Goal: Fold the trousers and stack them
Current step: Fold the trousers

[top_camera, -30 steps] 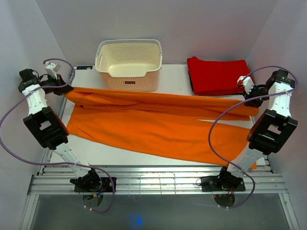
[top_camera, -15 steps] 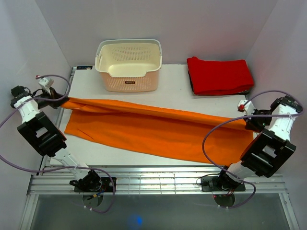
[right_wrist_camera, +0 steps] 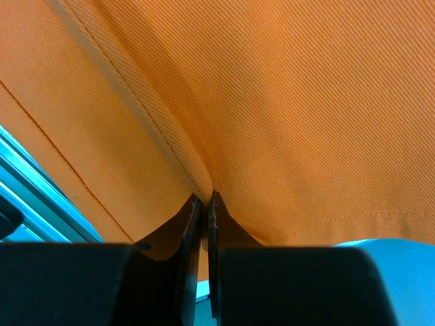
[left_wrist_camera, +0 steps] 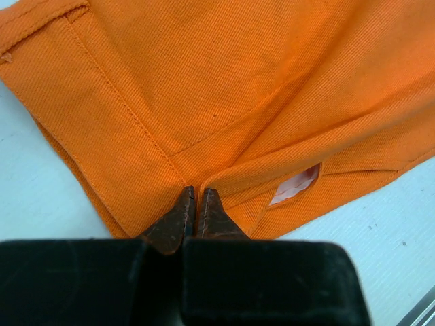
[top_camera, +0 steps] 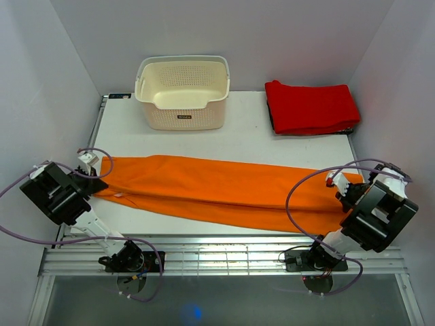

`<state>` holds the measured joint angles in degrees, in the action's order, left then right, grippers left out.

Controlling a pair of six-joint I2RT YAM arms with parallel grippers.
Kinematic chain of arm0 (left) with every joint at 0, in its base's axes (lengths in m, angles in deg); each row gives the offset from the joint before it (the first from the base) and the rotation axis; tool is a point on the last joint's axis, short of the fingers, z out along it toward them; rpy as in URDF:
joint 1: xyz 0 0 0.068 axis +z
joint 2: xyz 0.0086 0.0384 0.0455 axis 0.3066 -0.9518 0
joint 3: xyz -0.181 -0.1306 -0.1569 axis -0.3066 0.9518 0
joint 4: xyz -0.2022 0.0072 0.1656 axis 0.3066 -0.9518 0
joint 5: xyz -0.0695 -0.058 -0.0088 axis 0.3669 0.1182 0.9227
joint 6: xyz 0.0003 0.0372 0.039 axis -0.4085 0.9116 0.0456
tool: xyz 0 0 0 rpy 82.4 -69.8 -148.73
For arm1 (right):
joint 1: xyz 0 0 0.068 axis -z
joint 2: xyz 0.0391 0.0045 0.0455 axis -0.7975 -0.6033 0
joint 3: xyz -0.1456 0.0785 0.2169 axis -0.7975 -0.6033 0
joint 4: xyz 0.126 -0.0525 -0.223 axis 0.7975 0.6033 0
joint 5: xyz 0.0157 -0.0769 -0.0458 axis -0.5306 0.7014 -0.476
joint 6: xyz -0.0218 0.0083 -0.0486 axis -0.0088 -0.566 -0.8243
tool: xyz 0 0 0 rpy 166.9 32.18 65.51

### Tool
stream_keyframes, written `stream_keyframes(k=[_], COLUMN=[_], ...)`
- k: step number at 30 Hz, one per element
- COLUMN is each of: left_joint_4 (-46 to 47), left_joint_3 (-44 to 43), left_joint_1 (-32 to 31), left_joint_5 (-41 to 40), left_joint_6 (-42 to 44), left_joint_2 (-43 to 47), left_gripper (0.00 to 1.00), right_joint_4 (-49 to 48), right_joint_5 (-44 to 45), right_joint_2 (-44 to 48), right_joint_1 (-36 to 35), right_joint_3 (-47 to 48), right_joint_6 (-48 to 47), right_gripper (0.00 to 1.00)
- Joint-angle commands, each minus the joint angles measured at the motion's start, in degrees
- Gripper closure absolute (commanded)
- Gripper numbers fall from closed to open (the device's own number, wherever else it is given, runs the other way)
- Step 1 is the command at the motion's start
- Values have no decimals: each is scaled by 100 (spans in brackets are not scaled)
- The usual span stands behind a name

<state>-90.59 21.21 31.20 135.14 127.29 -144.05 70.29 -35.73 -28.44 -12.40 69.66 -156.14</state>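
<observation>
The orange trousers lie doubled over lengthwise in a long band across the near half of the white table. My left gripper is low at the band's left end, shut on the waist cloth. In the left wrist view its fingertips pinch a ridge of the trousers beside a pocket slit with a white lining. My right gripper sits low at the right end. In the right wrist view it is shut on a fold of the trousers near a hem seam.
A cream perforated basket stands at the back centre. A folded red cloth lies at the back right. The metal rail frame runs along the table's near edge, close to the trousers. Walls stand close on both sides.
Both grippers have come toward the near edge and down, carrying the lifted far edge of the trousers over the near half. The cloth now lies as a narrower doubled band.
</observation>
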Motion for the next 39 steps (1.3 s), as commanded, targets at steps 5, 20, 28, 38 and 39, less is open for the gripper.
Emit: stream_keyframes(k=[5,20,28,38,39], left_joint_4=[309,-606,-841,-1029,-949], left_joint_3=[-515,-869,-594,-991,-973], left_joint_1=[-1,77,367,412,412], left_joint_5=[87,-43,-291,194,176], left_joint_6=[9,967,923,-446,-622], left_joint_2=[405,933,836,1073,1074], left_gripper=[100,100,13,8,12], right_joint_4=[-27,115,-317,684,1051], right_joint_5=[13,381,742,163,49], right_joint_2=[-85,653,891,426,216], right_joint_1=[29,82,91,82,82], right_joint_3=[773,248,-588,886,1341], right_joint_6=[54,-719,-895,-290,-176], right_gripper=[92,92,69,20,20])
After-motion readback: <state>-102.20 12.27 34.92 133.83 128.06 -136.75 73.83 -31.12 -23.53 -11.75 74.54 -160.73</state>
